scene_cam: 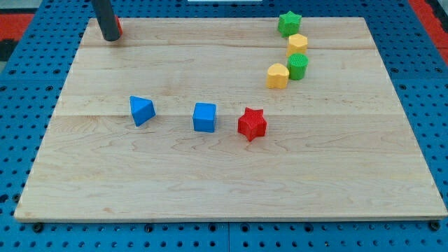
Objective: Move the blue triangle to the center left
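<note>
Blue triangle (141, 110) lies well below my tip (110, 38), apart from it, toward the view's left.

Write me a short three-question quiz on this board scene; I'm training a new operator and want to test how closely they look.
1. True or false: my tip touches the blue triangle block.
2. Which block lies between the blue triangle block and the red star block? A) green star block B) blue cube block C) yellow block
3. Fill in: a small red block shows just behind my tip, at the wooden board's top ____ corner in the view.

Key: 1 false, the tip stands far off, toward the view's top. 2 B, the blue cube block. 3 left.
</note>
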Controlling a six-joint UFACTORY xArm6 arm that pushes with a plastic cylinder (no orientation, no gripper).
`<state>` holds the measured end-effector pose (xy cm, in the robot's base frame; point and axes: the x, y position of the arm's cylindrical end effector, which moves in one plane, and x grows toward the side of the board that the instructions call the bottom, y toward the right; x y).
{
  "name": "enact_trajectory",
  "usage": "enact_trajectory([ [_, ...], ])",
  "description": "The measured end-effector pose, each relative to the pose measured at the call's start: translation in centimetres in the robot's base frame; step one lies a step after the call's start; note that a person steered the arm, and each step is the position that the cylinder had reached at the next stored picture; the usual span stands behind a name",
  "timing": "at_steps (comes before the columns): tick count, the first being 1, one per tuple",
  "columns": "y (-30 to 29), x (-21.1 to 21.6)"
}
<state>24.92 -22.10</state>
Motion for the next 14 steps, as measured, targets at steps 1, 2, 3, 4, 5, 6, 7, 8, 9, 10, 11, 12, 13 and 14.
enact_trajectory([
  [1,0.1,0.0],
  [2,0.1,0.0],
  [3,2.8,2.7],
  [4,8.8,5.0],
  [5,9.6,5.5],
  [6,9.6,5.5],
  [7,9.4,5.5],
  [8,9.3,5.6],
  [9,11.2,6.5],
  [10,11.7,8.5],
  [11,11.7,10.1],
  [12,11.0,10.5],
  [13,7.9,11.9],
  [14,4.5,16.7],
])
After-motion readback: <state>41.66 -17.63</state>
